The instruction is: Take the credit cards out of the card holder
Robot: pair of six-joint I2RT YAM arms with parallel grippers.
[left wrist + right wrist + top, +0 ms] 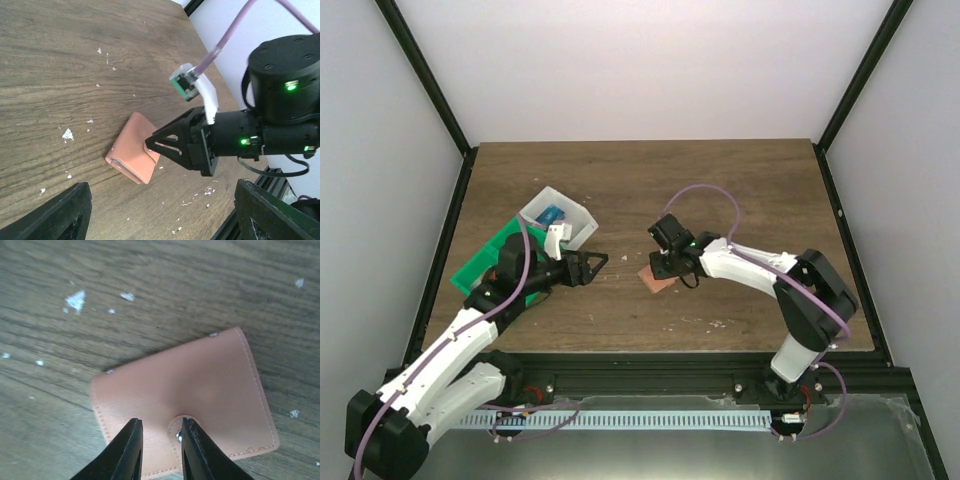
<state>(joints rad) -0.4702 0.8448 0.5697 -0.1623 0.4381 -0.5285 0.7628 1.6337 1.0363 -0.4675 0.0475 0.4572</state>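
Right tool [160, 426], tips barely parted, brackets the card holder's [200, 380] snap tab [174, 423].

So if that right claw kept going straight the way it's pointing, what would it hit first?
The right gripper points down at the closed salmon card holder, so it would most likely meet the holder's flap first, right around the snap tab. The gap above it is hard to judge.

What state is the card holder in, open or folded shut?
Folded shut: the card holder lies flat on the table, snap tab over its front, only the salmon outside showing.
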